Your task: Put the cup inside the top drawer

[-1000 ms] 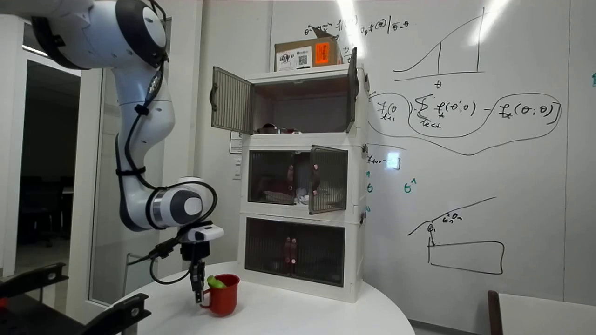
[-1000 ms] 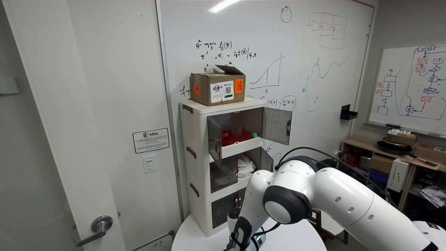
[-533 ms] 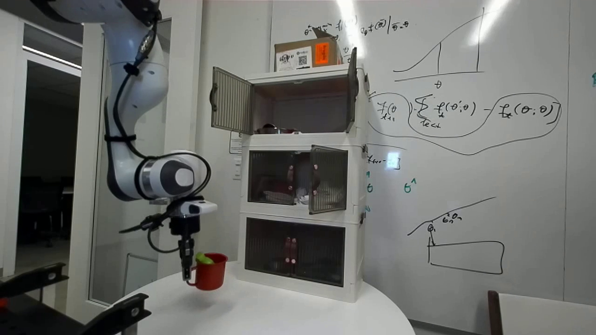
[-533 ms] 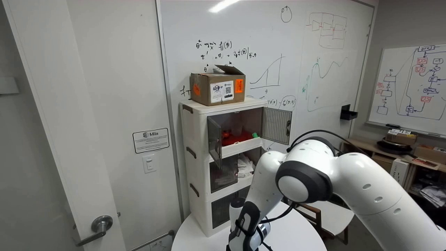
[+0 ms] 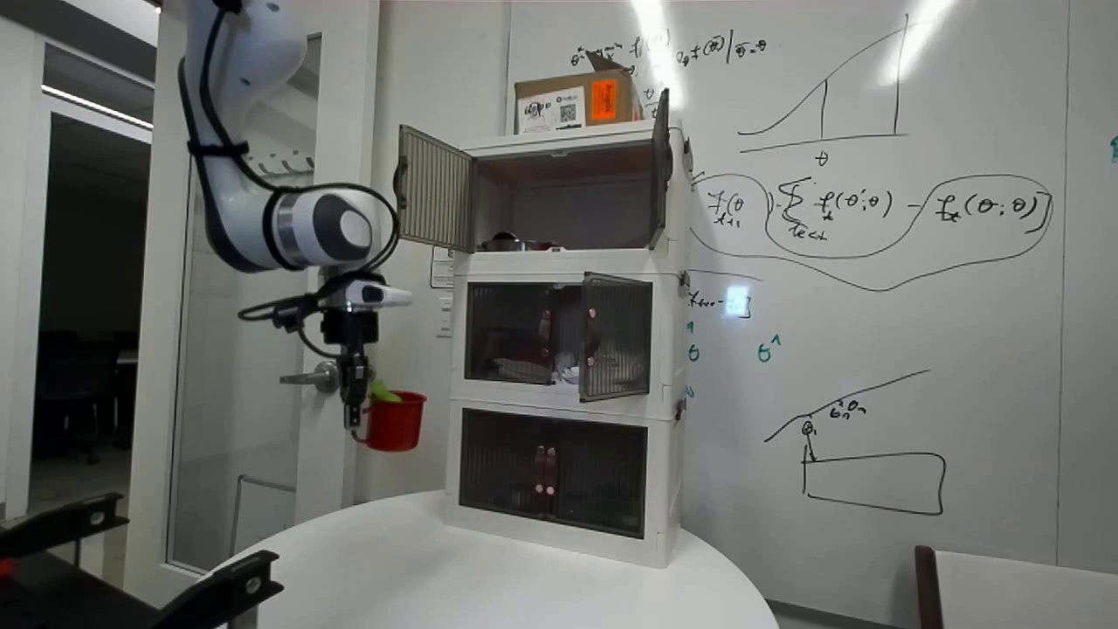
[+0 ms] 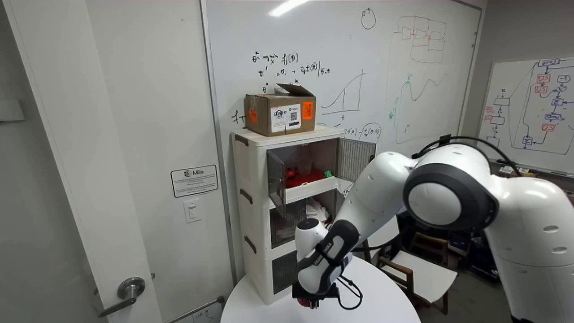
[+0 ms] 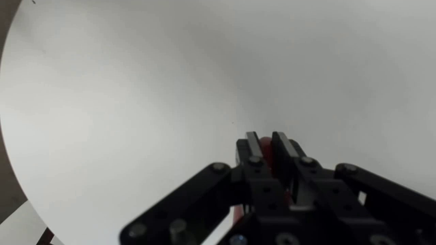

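Since cup (image 5: pixel 396 424) looks light, stiff, maybe slick, its handle (image 7: pixel 267 149), likely best hold, is pinched by gripper (image 5: pixel 352 422).

Round white tabletop (image 5: pixel 541 585). Behind, large whiteboard (image 5: pixel 873 332) with handwritten equations and curves. High up, cardboard box (image 6: pixel 280 113) with orange labels and raised flap. Elsewhere, Mila wall sign (image 6: pixel 194 181) above light switch (image 6: pixel 192 211), and lever door handle (image 6: pixel 130 292).

Looks bright in both exterior views. Glares in two white streaks and one pale-blue patch off the whiteboard (image 5: pixel 873 349) in an exterior view. In the wrist view, shades softly grey across the tabletop (image 7: pixel 102 119) and blurs at the dark gripper (image 7: pixel 267 144).
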